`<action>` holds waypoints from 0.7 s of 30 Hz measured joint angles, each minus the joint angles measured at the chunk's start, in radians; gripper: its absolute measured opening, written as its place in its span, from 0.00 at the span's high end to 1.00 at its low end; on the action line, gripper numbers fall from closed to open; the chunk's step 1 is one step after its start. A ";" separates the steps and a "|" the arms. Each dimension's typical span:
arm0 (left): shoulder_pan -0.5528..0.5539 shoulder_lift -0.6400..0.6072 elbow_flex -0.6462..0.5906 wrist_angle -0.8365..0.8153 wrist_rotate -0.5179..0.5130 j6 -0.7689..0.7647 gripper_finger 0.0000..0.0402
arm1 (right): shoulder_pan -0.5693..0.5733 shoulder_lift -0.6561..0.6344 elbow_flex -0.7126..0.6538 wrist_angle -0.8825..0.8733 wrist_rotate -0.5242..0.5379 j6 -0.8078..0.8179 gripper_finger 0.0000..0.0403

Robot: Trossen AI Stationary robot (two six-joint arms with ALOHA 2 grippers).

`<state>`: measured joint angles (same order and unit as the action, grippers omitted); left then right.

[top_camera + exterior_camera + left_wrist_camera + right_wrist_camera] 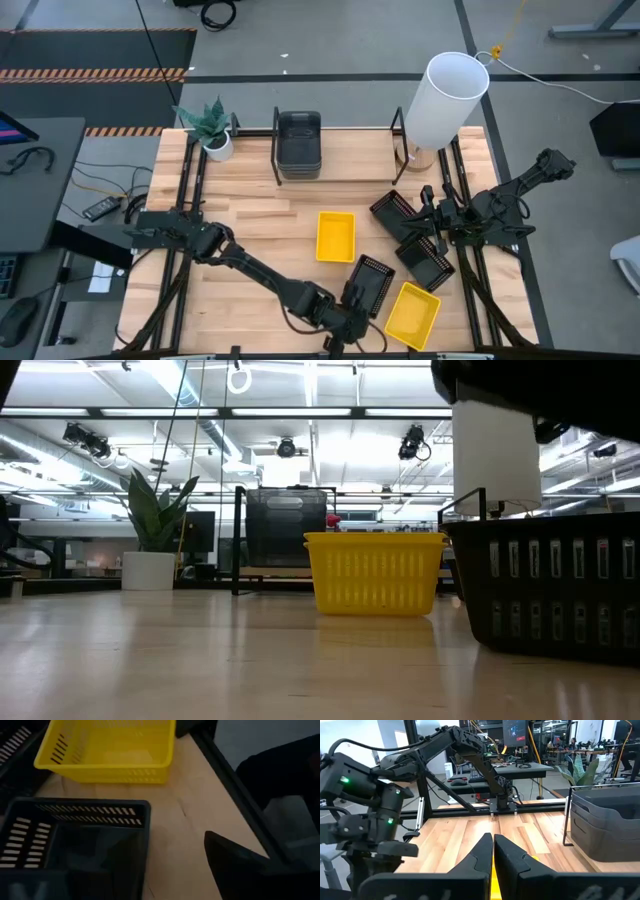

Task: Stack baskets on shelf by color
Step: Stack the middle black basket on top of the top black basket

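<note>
Two yellow baskets sit on the wooden surface (250,240): one yellow basket (335,236) at the middle, another yellow basket (412,314) near the front edge. Three black perforated baskets show: one black basket (370,284) at the left hand (350,305), two overlapping black baskets (412,235) at the right hand (440,222). One dark grey basket (298,143) rests on the shelf (340,150) at the back. The left hand's fingers stand partly open, just beside the black basket's rim, gripping nothing. The right hand's fingers are pressed together, above the overlapping pair.
</note>
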<state>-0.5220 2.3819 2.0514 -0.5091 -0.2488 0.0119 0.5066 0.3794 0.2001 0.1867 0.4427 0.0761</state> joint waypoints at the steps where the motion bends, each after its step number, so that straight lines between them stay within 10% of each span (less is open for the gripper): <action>1: 0.002 0.003 0.000 -0.001 -0.004 -0.002 0.44 | 0.000 0.000 0.000 0.000 0.000 0.000 0.94; 21: 0.030 0.006 -0.018 -0.032 -0.039 0.021 0.64 | 0.000 0.000 0.000 0.000 0.000 0.000 0.94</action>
<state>-0.4919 2.3875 2.0335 -0.5414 -0.2880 0.0329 0.5064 0.3794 0.2001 0.1864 0.4427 0.0761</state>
